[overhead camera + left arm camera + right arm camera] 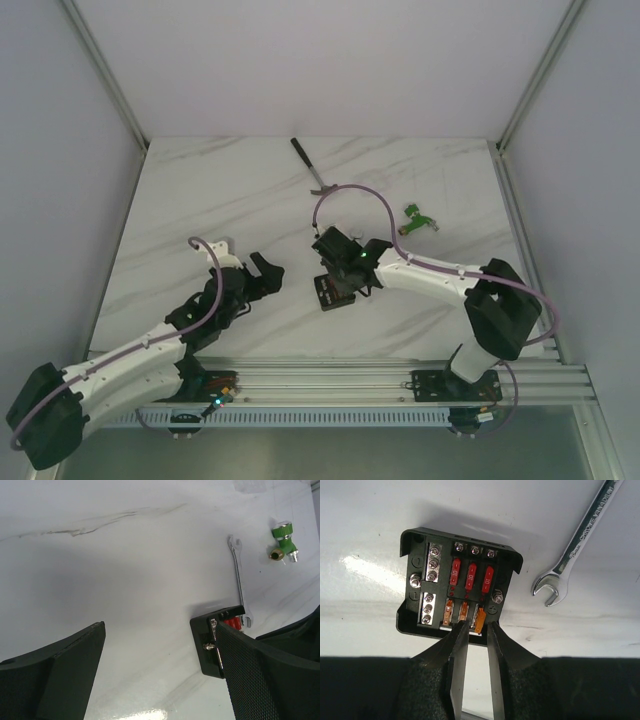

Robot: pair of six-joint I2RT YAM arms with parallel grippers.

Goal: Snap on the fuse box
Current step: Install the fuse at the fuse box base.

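I find the fuse box (335, 292) lying flat on the marble counter (220, 200), near its middle, with its open face up and no cover on it. The right wrist view shows a row of three red fuses (471, 575) in the upper half and a row of orange fuses (463, 611) below them. The rightmost orange fuse (480, 620) sits tilted out of line with its neighbours.

The right end effector (477, 627) hangs directly over the near edge of the box. Its fingers are drawn close with a narrow gap between them, and the tips flank that tilted fuse. I cannot tell whether they actually pinch it or only stand beside it.

The left end effector (262, 272) is just left of the box and apart from it. Its fingers are spread wide and nothing is between them. In its wrist view one corner of the box shows beside the right-hand finger (260, 670).

A combination wrench (580, 540) lies on the counter beyond the box, separate from it. A green connector (418, 218) rests farther off toward the right rear.
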